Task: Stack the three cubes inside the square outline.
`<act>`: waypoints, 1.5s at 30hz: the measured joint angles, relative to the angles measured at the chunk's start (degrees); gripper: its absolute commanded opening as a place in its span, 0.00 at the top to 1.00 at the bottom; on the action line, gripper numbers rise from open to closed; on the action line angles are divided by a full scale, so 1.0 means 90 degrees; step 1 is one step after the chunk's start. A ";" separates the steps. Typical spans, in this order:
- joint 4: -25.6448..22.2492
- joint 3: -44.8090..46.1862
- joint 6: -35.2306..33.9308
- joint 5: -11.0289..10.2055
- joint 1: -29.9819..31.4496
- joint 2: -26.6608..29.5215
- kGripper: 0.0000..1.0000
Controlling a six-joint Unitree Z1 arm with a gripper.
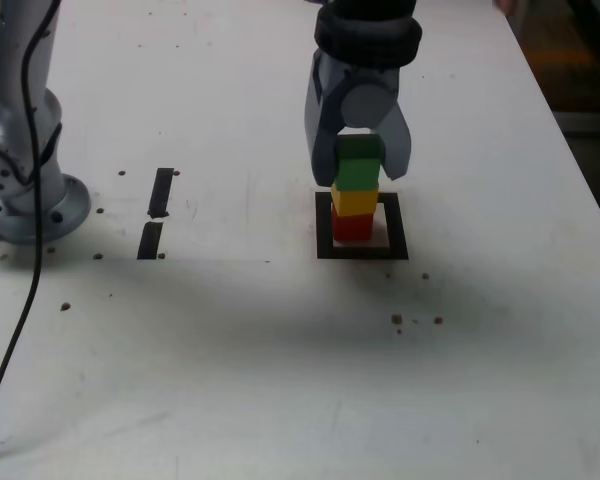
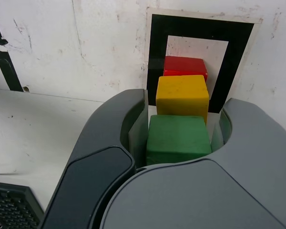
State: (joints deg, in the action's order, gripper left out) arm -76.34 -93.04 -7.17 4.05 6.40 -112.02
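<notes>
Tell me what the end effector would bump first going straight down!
Probably the solid yellow cube: the solid green cube already sits between its fingers, just above. Depth is unclear.

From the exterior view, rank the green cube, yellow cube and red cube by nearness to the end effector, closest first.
1. Solid green cube, between the end effector's fingers.
2. Solid yellow cube, directly beneath green.
3. Solid red cube, at the bottom, inside the black tape square outline.
</notes>
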 measured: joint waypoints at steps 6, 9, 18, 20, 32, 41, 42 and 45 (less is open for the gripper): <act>0.0016 0.0033 0.0000 -0.0044 -0.0014 0.0041 0.43; 0.0034 0.0038 0.0000 -0.0065 -0.0014 0.0051 0.31; 0.0176 0.0046 0.0088 -0.0135 -0.0015 0.0139 0.08; 0.0196 0.0062 0.0087 -0.0191 -0.0014 0.0208 0.06; -0.0225 0.0241 -0.0117 -0.0742 -0.0138 0.1180 0.02; -0.0237 0.1183 -0.0140 -0.0847 -0.0452 0.2060 0.02; -0.0225 0.1269 -0.0140 -0.0848 -0.0469 0.2115 0.02; -0.0169 0.1607 -0.0140 -0.0847 -0.0523 0.2255 0.01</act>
State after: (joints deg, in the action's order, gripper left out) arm -77.86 -78.58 -8.43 -3.58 1.69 -91.72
